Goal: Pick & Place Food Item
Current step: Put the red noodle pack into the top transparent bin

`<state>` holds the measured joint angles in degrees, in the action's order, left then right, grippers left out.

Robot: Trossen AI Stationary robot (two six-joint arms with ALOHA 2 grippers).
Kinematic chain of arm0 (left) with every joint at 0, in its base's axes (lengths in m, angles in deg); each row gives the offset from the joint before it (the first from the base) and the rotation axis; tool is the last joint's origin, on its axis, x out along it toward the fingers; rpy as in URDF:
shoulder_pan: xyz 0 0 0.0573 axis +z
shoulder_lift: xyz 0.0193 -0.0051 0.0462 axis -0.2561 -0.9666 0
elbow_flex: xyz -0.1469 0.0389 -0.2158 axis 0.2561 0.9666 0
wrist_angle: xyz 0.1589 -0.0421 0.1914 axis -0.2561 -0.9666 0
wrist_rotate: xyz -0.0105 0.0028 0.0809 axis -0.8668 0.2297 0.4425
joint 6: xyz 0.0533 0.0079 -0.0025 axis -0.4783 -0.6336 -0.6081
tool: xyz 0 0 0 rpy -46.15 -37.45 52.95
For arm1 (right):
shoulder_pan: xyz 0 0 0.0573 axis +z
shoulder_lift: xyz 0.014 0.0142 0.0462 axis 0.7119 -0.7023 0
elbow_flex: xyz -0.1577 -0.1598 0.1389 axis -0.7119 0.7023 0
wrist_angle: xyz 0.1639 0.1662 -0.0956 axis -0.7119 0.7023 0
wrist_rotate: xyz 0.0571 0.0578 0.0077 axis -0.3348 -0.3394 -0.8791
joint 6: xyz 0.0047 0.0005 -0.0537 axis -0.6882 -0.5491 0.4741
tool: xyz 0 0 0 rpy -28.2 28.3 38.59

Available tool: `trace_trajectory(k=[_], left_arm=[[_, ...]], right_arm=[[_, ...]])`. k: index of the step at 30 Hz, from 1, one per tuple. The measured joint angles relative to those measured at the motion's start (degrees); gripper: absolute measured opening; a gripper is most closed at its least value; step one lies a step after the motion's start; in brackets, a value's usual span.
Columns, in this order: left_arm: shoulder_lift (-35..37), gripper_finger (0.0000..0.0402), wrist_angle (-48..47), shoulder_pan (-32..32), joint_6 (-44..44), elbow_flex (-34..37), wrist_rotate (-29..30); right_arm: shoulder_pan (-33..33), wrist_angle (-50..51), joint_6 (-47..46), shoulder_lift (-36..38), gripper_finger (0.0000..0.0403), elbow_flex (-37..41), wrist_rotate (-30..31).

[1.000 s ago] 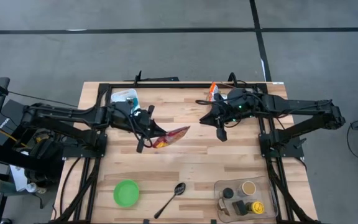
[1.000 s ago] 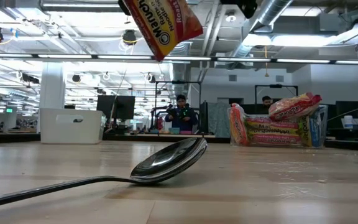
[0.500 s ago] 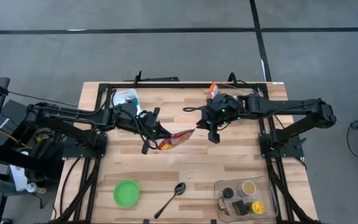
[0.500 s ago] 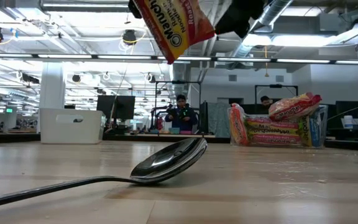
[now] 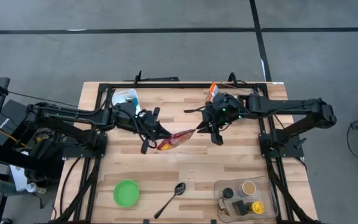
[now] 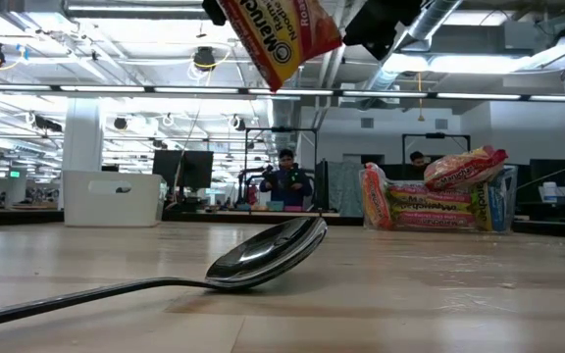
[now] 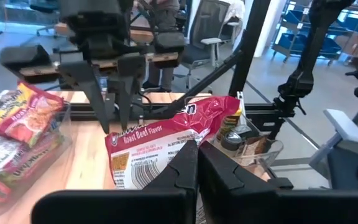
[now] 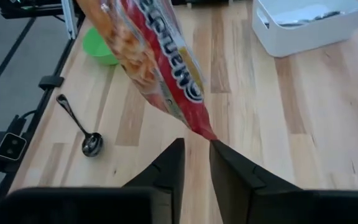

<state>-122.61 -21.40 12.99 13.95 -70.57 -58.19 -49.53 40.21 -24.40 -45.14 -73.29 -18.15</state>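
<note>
A red ramen packet (image 5: pixel 174 138) hangs in the air over the table's middle, and also shows in the low view (image 6: pixel 275 34). My left gripper (image 5: pixel 156 132) is shut on the packet's left end. My right gripper (image 5: pixel 204 129) is open just right of the packet. In the right wrist view the packet's pointed corner (image 8: pixel 210 134) reaches down to the mouth of my right gripper (image 8: pixel 196 144). The left wrist view shows my right gripper (image 7: pixel 112 102) behind the packet (image 7: pixel 166 140), fingers pointing down. My left gripper pinches the packet's near end (image 7: pixel 188 144) between its two fingers, coming from the table's left. The packet is lifted clear of the table and sticks out toward my right arm. My right gripper: the packet's corner is beside one fingertip (image 8: pixel 219 149); I cannot tell whether they touch.
A green bowl (image 5: pixel 126 193), a spoon (image 5: pixel 171 198) and a tray of small jars (image 5: pixel 244 198) lie along the near edge. A white bin (image 5: pixel 124 96) and a bin of ramen packets (image 6: pixel 435 201) stand at the far side. People show in the room behind.
My left gripper has carried the packet a little toward the table's right. My right gripper has moved down near the packet's free corner.
</note>
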Motion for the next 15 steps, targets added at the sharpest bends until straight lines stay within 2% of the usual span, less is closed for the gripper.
trace_trajectory(k=[4, 11, 15], left_arm=[[0.0, 0.0000, -0.2, 0.0, 1.9, 0.0, -0.2], [0.0, 0.0000, 0.1, 0.0, 2.5, 0.0, -0.2], [0.0, 0.0000, 2.7, 0.0, 2.5, 0.0, -0.2]], right_arm=[[0.0, -0.3, 0.2, 0.0, 0.0100, 0.0, 0.0], [0.1, -2.2, 6.1, 0.1, 0.0185, 0.0, 0.0], [0.4, -2.3, 8.3, 0.1, 0.0218, 0.0, 0.0]])
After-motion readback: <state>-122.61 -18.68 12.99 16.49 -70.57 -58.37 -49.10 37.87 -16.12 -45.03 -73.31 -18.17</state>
